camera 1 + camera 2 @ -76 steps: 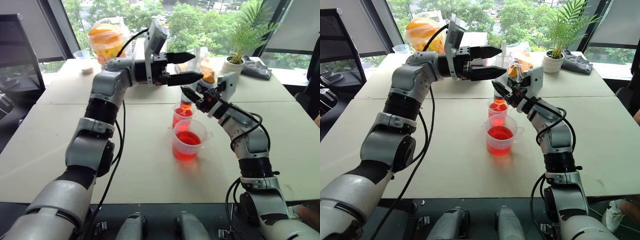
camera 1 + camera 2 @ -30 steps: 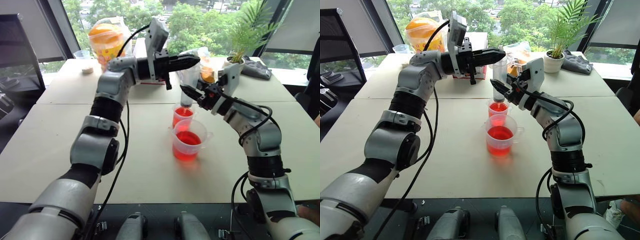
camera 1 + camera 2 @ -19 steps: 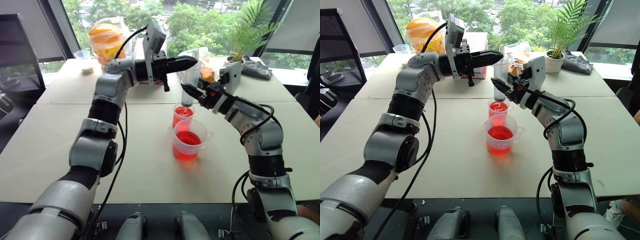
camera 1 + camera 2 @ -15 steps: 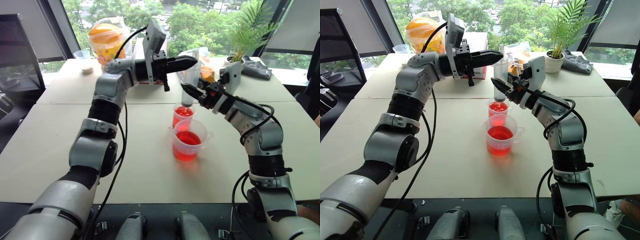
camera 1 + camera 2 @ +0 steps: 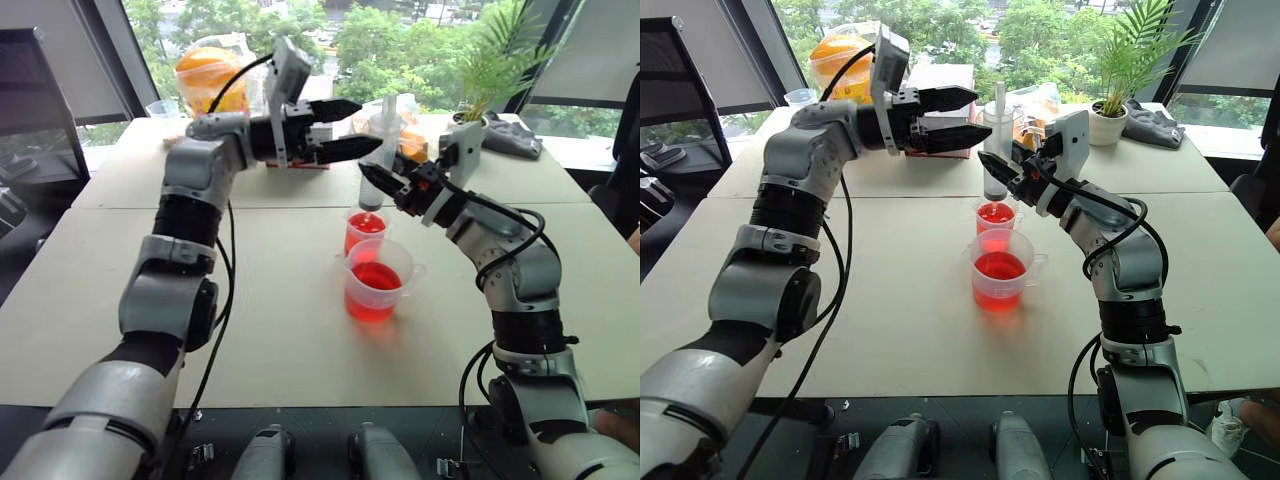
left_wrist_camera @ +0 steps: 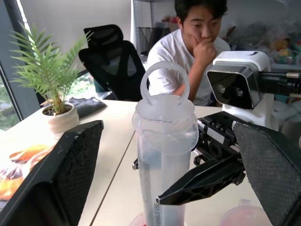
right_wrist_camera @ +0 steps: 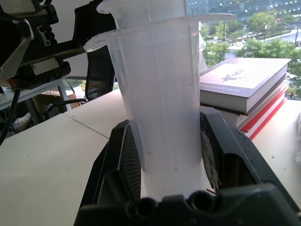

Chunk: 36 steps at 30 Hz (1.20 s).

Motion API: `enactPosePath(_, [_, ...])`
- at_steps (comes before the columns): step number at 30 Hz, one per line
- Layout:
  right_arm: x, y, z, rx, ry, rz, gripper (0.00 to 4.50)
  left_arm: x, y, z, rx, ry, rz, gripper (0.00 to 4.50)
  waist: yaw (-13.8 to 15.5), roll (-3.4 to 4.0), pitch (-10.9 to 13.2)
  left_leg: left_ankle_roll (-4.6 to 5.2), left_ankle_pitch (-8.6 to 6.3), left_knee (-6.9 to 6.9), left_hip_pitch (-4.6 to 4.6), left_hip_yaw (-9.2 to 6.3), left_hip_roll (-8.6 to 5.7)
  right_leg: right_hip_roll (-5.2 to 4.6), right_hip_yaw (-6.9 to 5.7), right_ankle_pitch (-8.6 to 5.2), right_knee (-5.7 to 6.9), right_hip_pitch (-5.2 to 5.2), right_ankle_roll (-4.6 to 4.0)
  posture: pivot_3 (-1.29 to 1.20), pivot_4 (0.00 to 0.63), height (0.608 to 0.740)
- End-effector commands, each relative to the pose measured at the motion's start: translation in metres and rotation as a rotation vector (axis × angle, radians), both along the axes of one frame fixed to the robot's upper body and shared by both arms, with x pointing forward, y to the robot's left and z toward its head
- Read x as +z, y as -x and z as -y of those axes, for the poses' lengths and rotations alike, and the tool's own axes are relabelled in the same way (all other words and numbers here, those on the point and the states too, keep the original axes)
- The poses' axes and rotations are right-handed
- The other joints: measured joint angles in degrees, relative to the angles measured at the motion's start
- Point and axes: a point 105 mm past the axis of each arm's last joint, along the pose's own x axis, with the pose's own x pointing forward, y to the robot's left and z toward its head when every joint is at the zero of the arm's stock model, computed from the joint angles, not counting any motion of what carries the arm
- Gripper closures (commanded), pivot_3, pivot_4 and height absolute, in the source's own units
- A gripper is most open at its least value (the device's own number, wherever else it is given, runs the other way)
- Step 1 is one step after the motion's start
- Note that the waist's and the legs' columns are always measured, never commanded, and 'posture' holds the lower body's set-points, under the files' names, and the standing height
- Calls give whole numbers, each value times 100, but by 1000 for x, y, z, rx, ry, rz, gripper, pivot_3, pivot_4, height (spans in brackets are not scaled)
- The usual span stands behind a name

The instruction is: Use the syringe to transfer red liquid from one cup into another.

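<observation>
Syringe [image 5: 996,150]: your right claw [image 5: 1002,170] grips its barrel, upright over the smaller cup [image 5: 996,220].
Left claw [image 5: 962,115]: yours gapes wide beside the plunger.
Beaker [image 5: 1000,275]: red liquid, just before the smaller cup.

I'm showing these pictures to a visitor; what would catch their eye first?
The syringe, held upright by the right gripper over the smaller cup of red liquid. Beside its plunger top, the left gripper stands open. Nearest the robot, the wider beaker glows red too.
</observation>
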Motion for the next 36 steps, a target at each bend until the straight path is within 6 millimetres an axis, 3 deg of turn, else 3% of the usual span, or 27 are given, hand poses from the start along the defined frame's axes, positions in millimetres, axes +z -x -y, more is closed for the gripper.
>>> enactPosePath(1, [23,5,1,4,-31,73,3079,-5,15,-14,-36,-49,34,51,-4,0,0,-1,0,-2,2,0,0,0,1,0,0,0,0,0,150,740])
enactPosePath(11, [36,0,8,-28,-51,61,3079,-75,45,-51,-80,-288,-31,51,24,1,0,-5,3,-13,1,0,0,-8,4,0,-3,-5,-1,0,150,740])
enactPosePath(15, [52,-1,14,-59,-84,19,3079,-79,47,-52,-73,-294,-26,51,42,1,0,-5,3,-11,1,0,0,-11,4,0,-3,-4,-2,0,150,740])
enactPosePath(21, [78,-5,56,-200,-121,-249,3079,-81,48,-48,-77,-287,-26,51,46,2,1,-5,3,-20,-4,0,0,-16,3,-1,-4,-13,-3,0,150,740])
enactPosePath(26, [51,-4,97,-392,56,-608,3079,-87,50,-43,-83,-278,-31,51,43,2,1,-5,3,-36,-4,4,-1,-21,4,-5,-16,-15,-12,0,150,740])
enactPosePath(31, [7,10,125,-478,263,-901,3079,-91,53,-38,-87,-269,-32,51,13,4,1,-4,2,-40,-27,15,1,-19,10,-8,-14,-45,-16,0,150,740])
enactPosePath(36, [-43,16,154,-535,293,-1142,3079,-92,57,-37,-88,-262,-31,51,16,4,1,-3,3,-27,-75,21,1,-17,12,-7,-4,-90,-15,0,150,740])
